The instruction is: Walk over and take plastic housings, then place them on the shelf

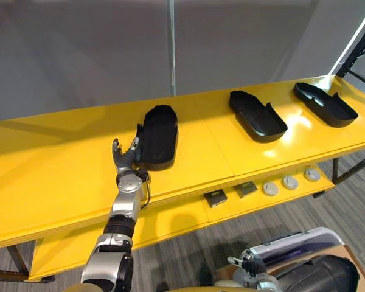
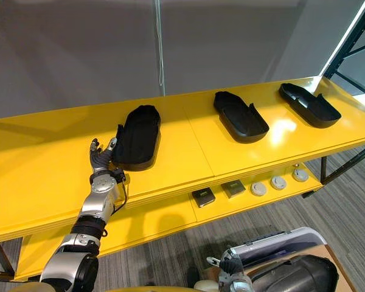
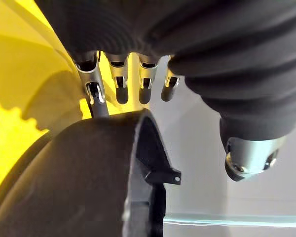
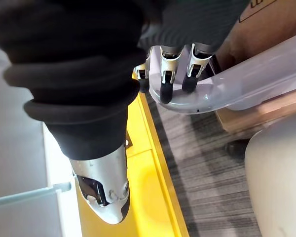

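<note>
Three black plastic housings lie on the yellow shelf top (image 1: 48,164): one at the left (image 1: 157,137), one in the middle (image 1: 257,115) and one at the right (image 1: 325,103). My left hand (image 1: 125,163) rests on the shelf against the near left end of the left housing (image 3: 79,182). Its fingers (image 3: 119,84) are straight along one side, with the thumb apart on the other. My right hand (image 1: 250,272) hangs low at the bottom edge, its fingers (image 4: 166,81) relaxed over the rim of a pale bin (image 4: 246,84). It holds nothing.
A lower yellow shelf (image 1: 170,222) carries two small dark boxes (image 1: 216,198) and three white discs (image 1: 290,182). Another black housing (image 1: 319,274) sits in a box beside the pale bin (image 1: 292,240) at the lower right. A dark rack post (image 1: 359,48) stands at the far right.
</note>
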